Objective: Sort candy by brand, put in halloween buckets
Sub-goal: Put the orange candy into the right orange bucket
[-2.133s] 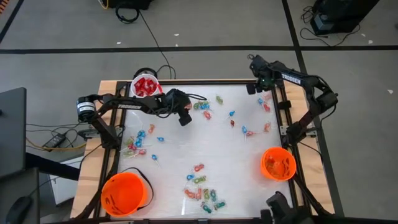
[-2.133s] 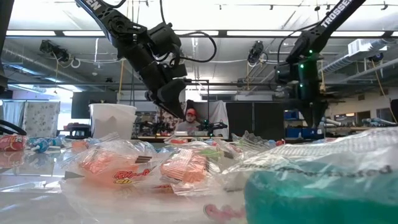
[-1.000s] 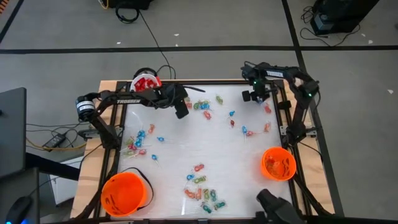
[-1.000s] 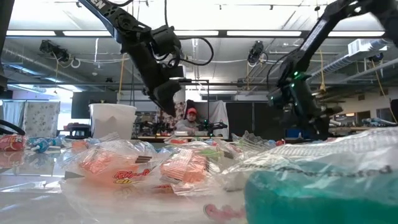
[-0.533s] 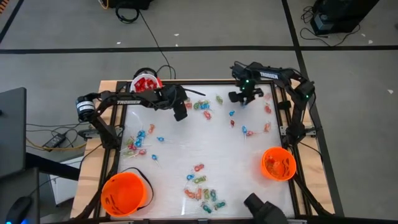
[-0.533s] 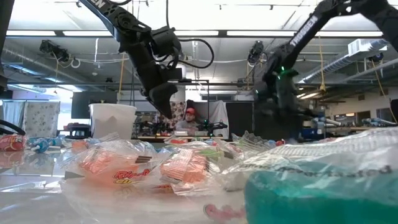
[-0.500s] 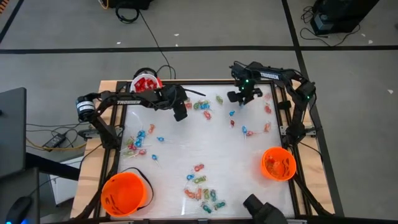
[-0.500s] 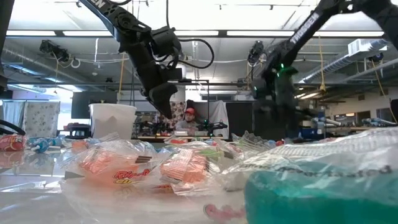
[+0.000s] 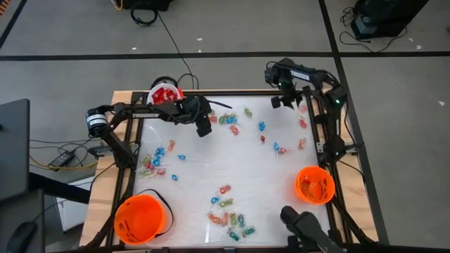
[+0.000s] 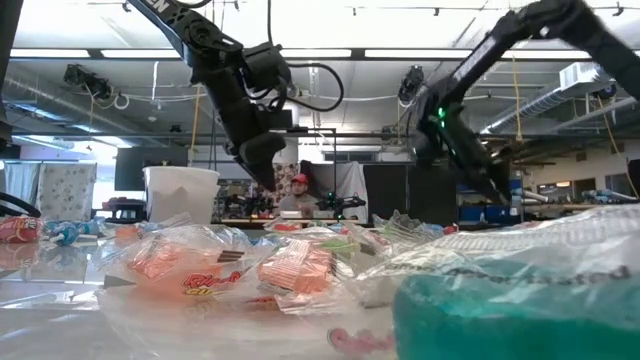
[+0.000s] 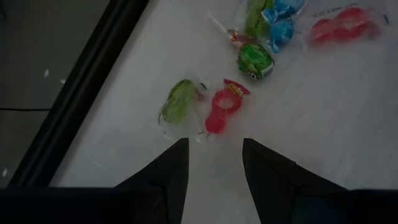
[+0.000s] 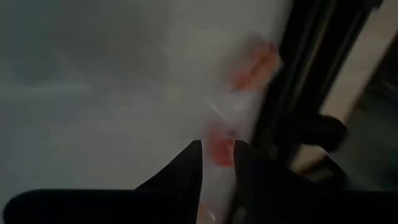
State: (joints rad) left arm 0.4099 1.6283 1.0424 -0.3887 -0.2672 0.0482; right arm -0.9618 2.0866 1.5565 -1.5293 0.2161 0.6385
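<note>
Closest to the low camera, a heap of clear-wrapped pink and red sweets lies on the white table top. From above, this same near edge carries a round bright orange plastic bucket at the left corner and a second orange bucket toward the right, with a cluster of mixed wrapped candy between them. Blue and pink lollipops are scattered near the left edge, and the middle of the table is mostly bare, so there is open room for moving.

Farther away, the left gripper hangs over the far-left part of the table. Its wrist view shows the two dark fingers spread apart and holding nothing. Just ahead of the gap lies a red ring-shaped sweet in a clear wrapper, with its long axis running roughly in line with the fingers, and a green wrapped piece is just beside it, toward the black table frame. I judge the left arm to be the nearer one for this sweet; the frame is close, so the approach should be from above. A small white cup holding red packets stands at the far-left corner, near this arm.

At the far-right corner is the right gripper; its fingers are only slightly apart and empty, above blurred red wrapped pieces beside the frame.
</note>
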